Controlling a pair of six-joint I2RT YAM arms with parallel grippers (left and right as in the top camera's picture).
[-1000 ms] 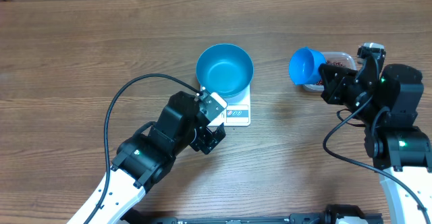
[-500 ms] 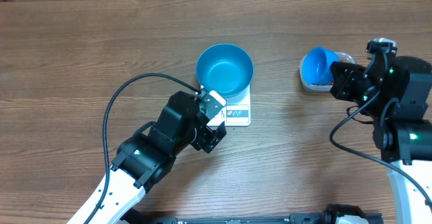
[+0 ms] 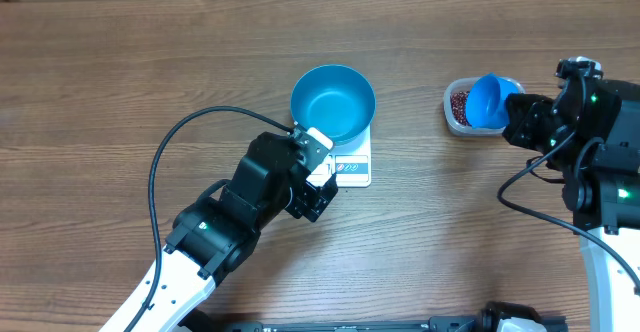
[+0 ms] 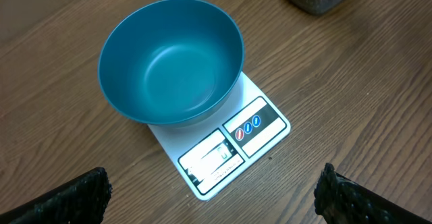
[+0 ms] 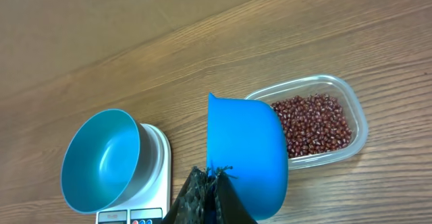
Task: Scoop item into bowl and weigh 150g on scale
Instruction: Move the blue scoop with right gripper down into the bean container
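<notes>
Beans (image 5: 314, 123): many little red-brown ones are lying in the clear tub (image 5: 360, 135), right beside the blue scoop (image 5: 246, 150) and near the right fingers.
Right gripper (image 5: 210, 183): it is squeezing tight on the scoop's handle, and the scoop is hanging over one end of the tub.
Bowl (image 4: 172, 62): it is sitting on the white scale (image 4: 260, 126), well apart from the beans.
Left gripper (image 4: 216, 207): its fingers are spreading wide and gripping nothing, near the scale's front.
Count: one tub, one scoop, one bowl, one scale, two grippers.

Wooden table (image 3: 120, 72) with scale (image 4: 253, 126), tub (image 5: 331, 159)
</notes>
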